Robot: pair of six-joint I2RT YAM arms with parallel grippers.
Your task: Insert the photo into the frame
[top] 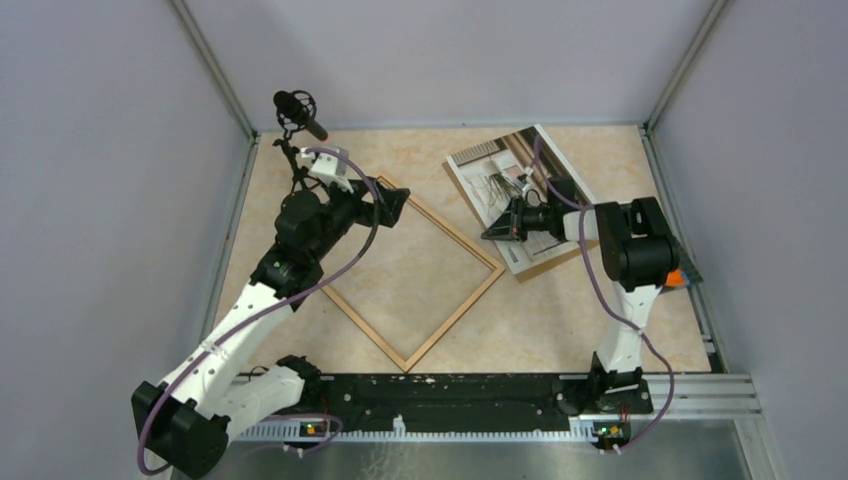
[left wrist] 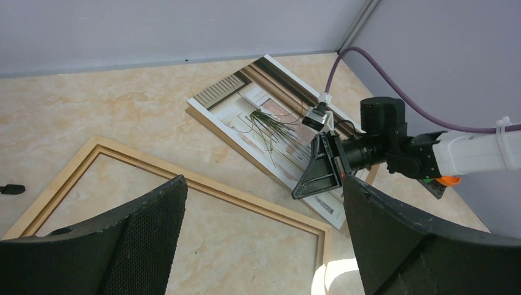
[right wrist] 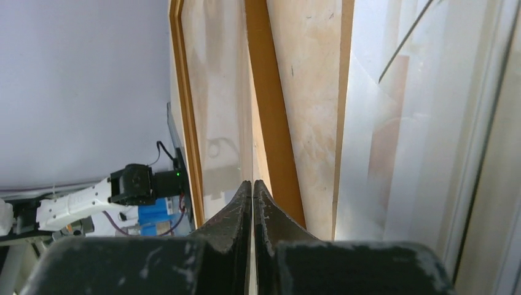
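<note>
The photo (top: pixel 500 165) lies face up at the back right of the table, on a brown backing board (top: pixel 548 264). My right gripper (top: pixel 490 232) is low at the photo's near-left edge. Its fingers (right wrist: pixel 242 209) are pressed together, with only a thin sliver of background showing between them, so it is shut on nothing. The light wood frame (top: pixel 454 319) lies flat as a diamond in the middle of the table, with bare table inside it. My left gripper (top: pixel 395 205) hovers over the frame's far corner, wide open and holding nothing (left wrist: pixel 264 184).
A black microphone (top: pixel 297 110) on a stand sits at the back left, close behind the left arm. Grey walls enclose the table on three sides. A metal rail (top: pixel 700 400) runs along the near edge.
</note>
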